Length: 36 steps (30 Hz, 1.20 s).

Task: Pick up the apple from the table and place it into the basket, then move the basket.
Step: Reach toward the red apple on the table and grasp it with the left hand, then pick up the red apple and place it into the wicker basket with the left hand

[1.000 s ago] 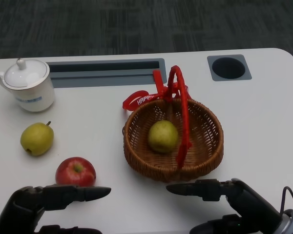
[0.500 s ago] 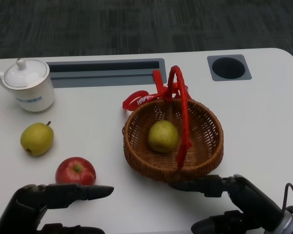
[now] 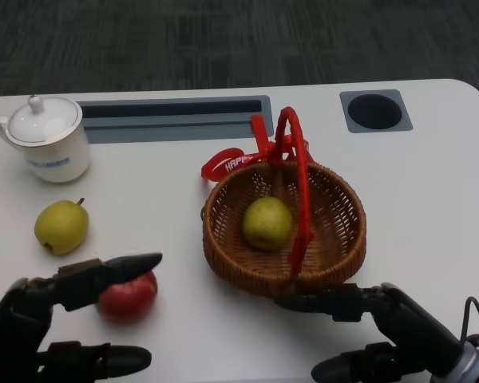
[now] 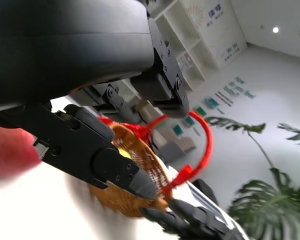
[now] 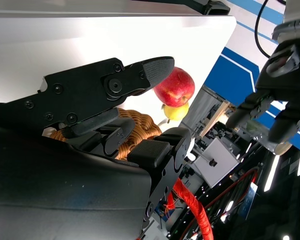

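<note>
Apple near pear, teapot.

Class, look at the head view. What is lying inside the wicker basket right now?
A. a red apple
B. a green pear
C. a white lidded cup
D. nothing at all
B. A green pear lies inside the wicker basket, while the red apple sits on the table under the left hand, and the white lidded cup stands apart.
</note>
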Motion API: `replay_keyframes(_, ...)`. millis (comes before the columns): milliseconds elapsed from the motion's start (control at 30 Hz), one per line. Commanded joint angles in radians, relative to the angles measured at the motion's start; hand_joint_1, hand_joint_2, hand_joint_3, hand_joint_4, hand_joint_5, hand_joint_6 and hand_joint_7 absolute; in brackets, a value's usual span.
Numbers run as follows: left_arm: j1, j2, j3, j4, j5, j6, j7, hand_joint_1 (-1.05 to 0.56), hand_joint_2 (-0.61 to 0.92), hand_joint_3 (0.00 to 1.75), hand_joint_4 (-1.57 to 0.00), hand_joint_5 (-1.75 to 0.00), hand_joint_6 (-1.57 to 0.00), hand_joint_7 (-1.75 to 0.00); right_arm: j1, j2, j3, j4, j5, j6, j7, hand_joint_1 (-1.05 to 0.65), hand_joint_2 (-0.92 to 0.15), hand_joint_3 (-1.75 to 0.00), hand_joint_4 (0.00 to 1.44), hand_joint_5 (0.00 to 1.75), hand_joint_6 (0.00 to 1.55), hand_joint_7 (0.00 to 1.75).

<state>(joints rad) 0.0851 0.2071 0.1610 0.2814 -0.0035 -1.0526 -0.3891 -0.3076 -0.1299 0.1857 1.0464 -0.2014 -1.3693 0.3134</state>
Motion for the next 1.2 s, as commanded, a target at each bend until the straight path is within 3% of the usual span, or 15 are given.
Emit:
replay_keyframes(33, -0.052, 0.042, 0.050, 0.071, 0.125, -0.011, 0.089, -0.73, 0.73, 0.00, -0.40, 0.00, -0.38, 0.00, -0.006, -0.015, 0.008, 0.001, 0.009, -0.011, -0.006, -0.49, -0.89, 0.00, 0.68, 0.00, 0.60, 0.00)
replay_keyframes(233, -0.134, 0.088, 0.039, 0.208, 0.214, -0.024, 0.184, -0.74, 0.70, 0.00, -0.36, 0.00, -0.34, 0.00, 0.000, -0.016, 0.014, 0.001, 0.017, -0.010, -0.006, -0.49, -0.89, 0.00, 0.68, 0.00, 0.61, 0.00)
replay_keyframes(500, -0.242, 0.128, -0.028, 0.396, 0.381, 0.059, 0.339, -0.76, 0.70, 0.01, -0.36, 0.00, -0.34, 0.00, 0.012, -0.024, 0.024, -0.008, 0.028, -0.006, 0.000, -0.48, -0.89, 0.00, 0.69, 0.00, 0.61, 0.00)
replay_keyframes(733, -0.354, 0.142, -0.142, 0.621, 0.485, 0.132, 0.473, -0.73, 0.68, 0.00, -0.34, 0.00, -0.32, 0.00, 0.023, -0.032, 0.032, -0.022, 0.044, 0.000, 0.007, -0.48, -0.89, 0.00, 0.70, 0.00, 0.62, 0.00)
replay_keyframes(1033, -0.512, 0.139, -0.312, 0.875, 0.557, 0.275, 0.541, -0.79, 0.69, 0.00, -0.22, 0.00, -0.24, 0.00, 0.037, -0.046, 0.034, -0.043, 0.048, 0.008, 0.009, -0.48, -0.90, 0.00, 0.71, 0.00, 0.61, 0.00)
replay_keyframes(1200, -0.548, 0.132, -0.375, 0.939, 0.564, 0.322, 0.562, -0.79, 0.69, 0.00, -0.25, -0.01, -0.26, -0.01, 0.047, -0.045, 0.034, -0.057, 0.047, 0.008, 0.005, -0.48, -0.90, 0.00, 0.71, 0.00, 0.62, 0.00)
